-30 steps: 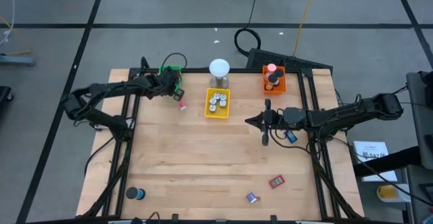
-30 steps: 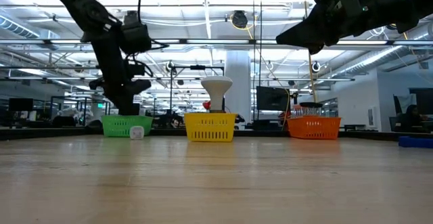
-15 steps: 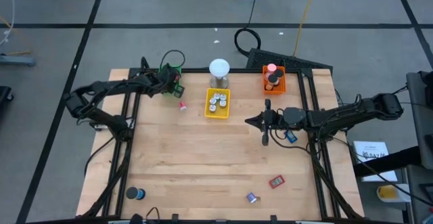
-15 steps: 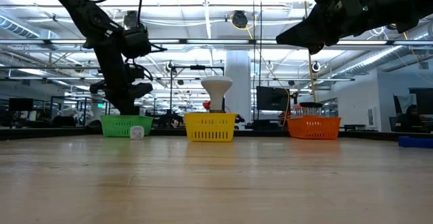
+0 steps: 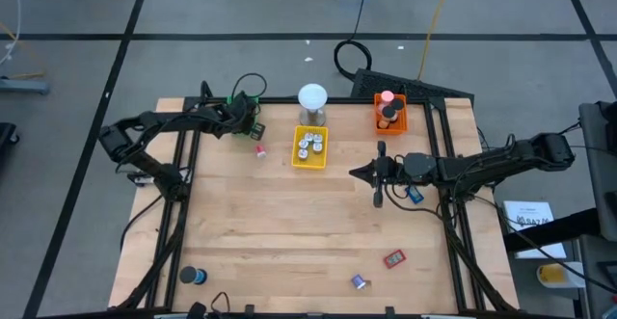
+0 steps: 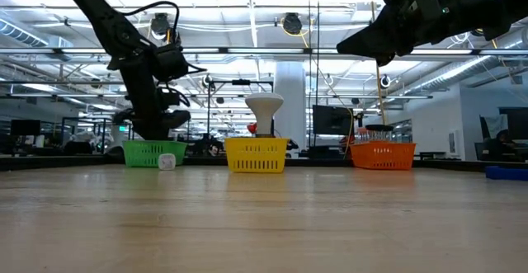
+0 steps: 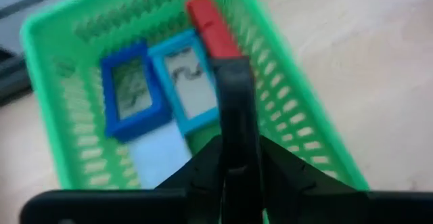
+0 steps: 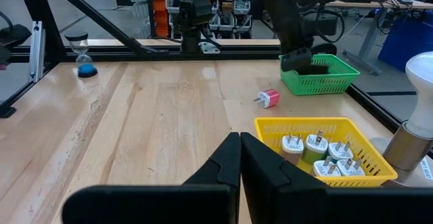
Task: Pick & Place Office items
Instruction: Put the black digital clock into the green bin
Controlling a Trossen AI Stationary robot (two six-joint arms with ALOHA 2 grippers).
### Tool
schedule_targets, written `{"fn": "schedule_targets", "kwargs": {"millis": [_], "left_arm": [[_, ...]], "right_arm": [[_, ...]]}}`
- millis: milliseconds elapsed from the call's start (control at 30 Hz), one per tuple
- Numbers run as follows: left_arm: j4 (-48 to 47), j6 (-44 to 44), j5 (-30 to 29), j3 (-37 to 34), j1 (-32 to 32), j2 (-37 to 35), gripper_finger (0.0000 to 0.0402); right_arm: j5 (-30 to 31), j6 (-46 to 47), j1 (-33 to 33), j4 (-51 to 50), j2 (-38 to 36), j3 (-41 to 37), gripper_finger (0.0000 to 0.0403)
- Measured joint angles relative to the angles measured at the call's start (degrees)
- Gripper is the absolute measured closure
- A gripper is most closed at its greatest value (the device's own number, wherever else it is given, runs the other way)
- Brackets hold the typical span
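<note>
At least four flat office items lying in the green tray (image 7: 54,163) at the bench's far-left corner: red piece (image 7: 211,28) against the side wall, light blue piece (image 7: 186,82) and dark blue piece (image 7: 128,92) side by side on the floor, whitish piece next to them. Left gripper (image 5: 245,117) directly above, shifted slightly further over the tray than a second ago; hold on the red piece not discernible, likewise open or closed. Judged as a drop-off into this tray, just finishing. No other item moved in that second.

Still loose on the bench: pink-red plug (image 5: 259,150) just beside the green tray, blue piece (image 5: 415,195) near the right edge, red tag (image 5: 393,258) and small bluish bit (image 5: 359,281) by the near edge, blue-sand hourglass (image 5: 194,277) at the near-left corner. Sorting therefore judged partly done.

Right gripper (image 5: 378,176) closed and empty, unchanged, hovering just right of the bench's centre.

Yellow tray (image 5: 309,162) and orange tray (image 5: 391,126) along the far edge, both partly filled. Light wooden bench (image 5: 280,223); grey floor with cables beyond; open hall with strip lights behind.
</note>
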Motion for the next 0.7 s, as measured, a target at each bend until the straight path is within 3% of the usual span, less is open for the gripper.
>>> {"fn": "schedule_targets", "kwargs": {"millis": [167,300,700], "left_arm": [[-1.22,-0.09,0.0,-0.05,0.0,-0.44,0.0281],[-3.17,0.36,-0.01,-0.05,0.0,-0.44,0.0273],[-4.53,4.07,1.37,-0.05,-0.66,-2.52,0.0339]], "right_arm": [[-0.02,0.02,0.0,0.0,0.0,0.0,0.0403],[-0.02,0.02,0.0,0.0,0.0,0.0,0.0403],[-0.02,-0.37,0.0,0.0,0.0,0.0,0.0403]]}}
